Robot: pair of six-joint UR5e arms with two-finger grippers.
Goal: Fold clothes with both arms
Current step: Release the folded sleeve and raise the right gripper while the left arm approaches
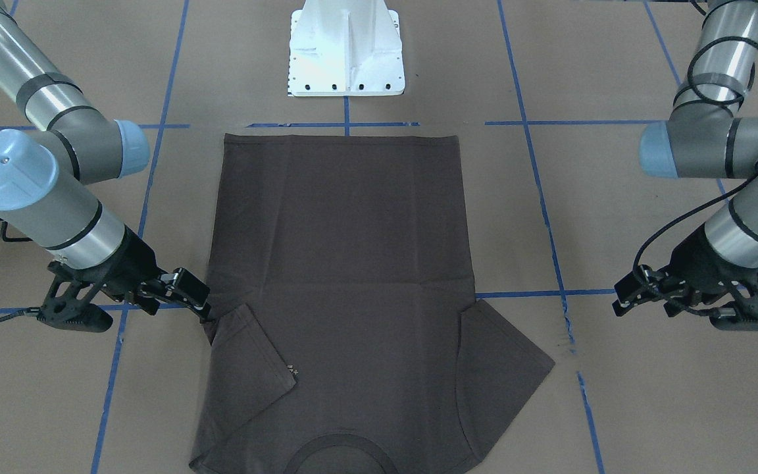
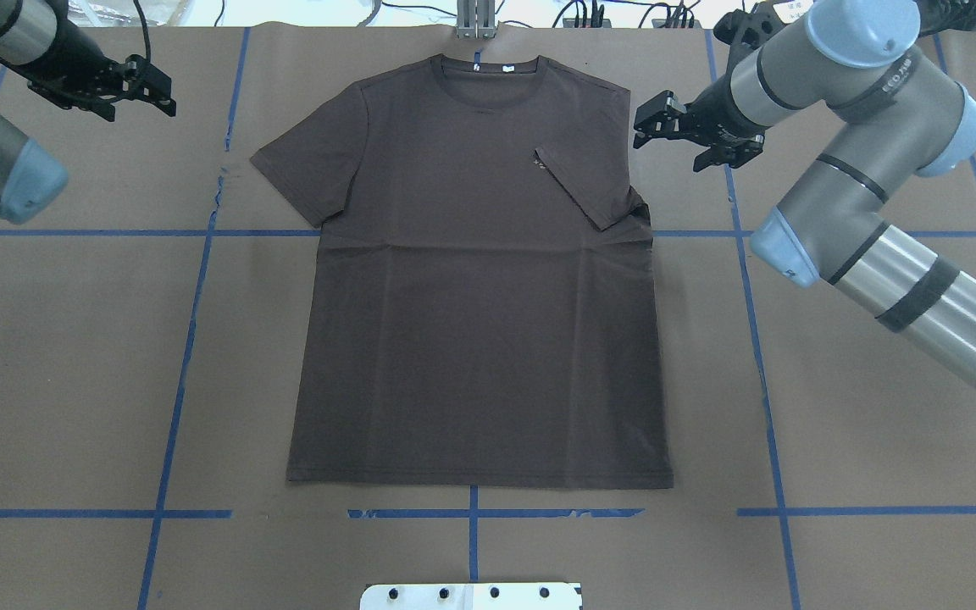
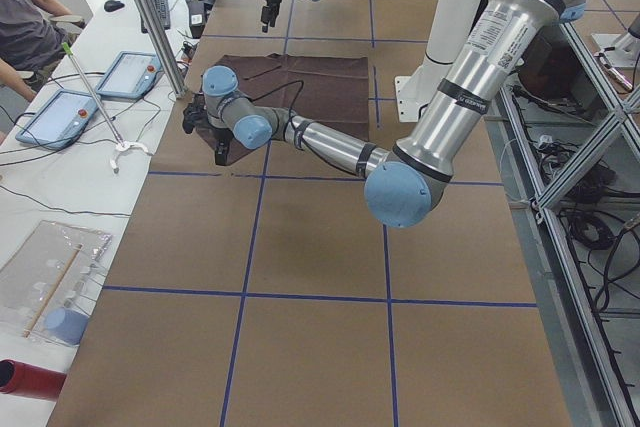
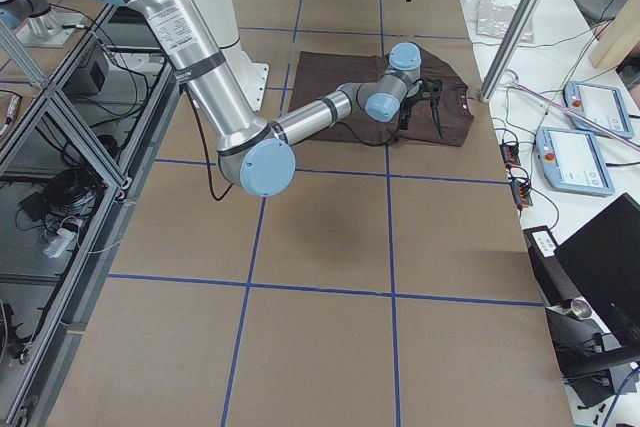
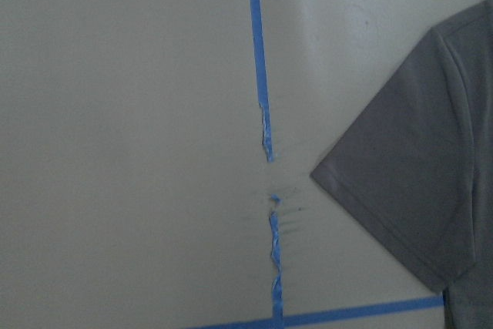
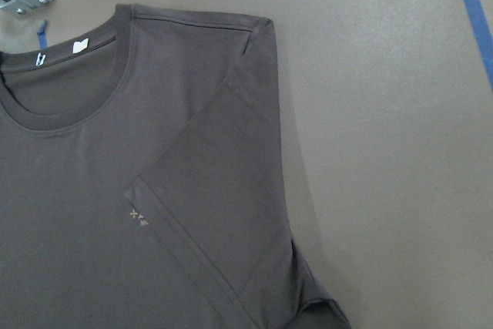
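Note:
The dark brown-grey T-shirt (image 2: pixel 479 322) lies flat on the table, front up, with its collar (image 2: pixel 492 80) and white tags (image 6: pixel 77 46) at the far side. One sleeve (image 2: pixel 590 186) is folded in over the chest beside the pale lettering (image 6: pixel 137 217). The other sleeve (image 2: pixel 302 169) lies spread out. My right gripper (image 2: pixel 649 127) hovers open and empty just outside the shoulder with the folded sleeve. My left gripper (image 2: pixel 158 89) is open and empty, well clear of the spread sleeve (image 5: pixel 416 175).
The white metal base (image 1: pixel 346 52) stands at the robot's side of the table, beyond the shirt's hem. Blue tape lines (image 2: pixel 183 339) cross the brown table cover. A person (image 3: pixel 20 17) and tablets (image 3: pixel 125 72) are at a side table past the collar end.

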